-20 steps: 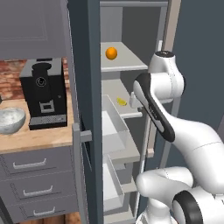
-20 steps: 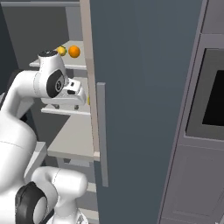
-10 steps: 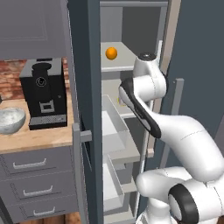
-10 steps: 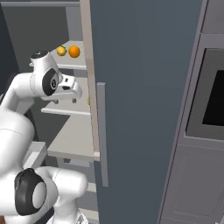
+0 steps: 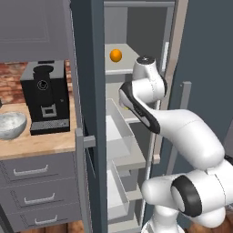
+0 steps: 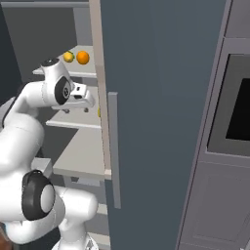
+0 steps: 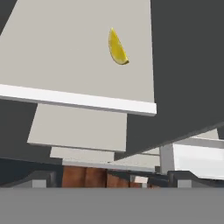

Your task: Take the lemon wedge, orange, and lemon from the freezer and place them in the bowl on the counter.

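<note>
Inside the open freezer (image 5: 86, 68), the orange (image 5: 115, 55) and lemon (image 6: 68, 56) sit on the upper shelf, while the fingers (image 6: 78, 110), seemingly spread wide, hang above the wedge (image 7: 117, 47) lying untouched on the shelf below.

orange (image 5: 115, 55) + lemon (image 6: 68, 56): upper freezer (image 5: 86, 91) shelf, side by side | lemon wedge (image 7: 117, 47): lower shelf | bowl (image 5: 10, 124): counter (image 5: 36, 142)

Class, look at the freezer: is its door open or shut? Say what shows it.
Open. The freezer door stands swung out, and its inner shelves show, with the orange on an upper shelf and the lemon wedge on a lower one.
</note>
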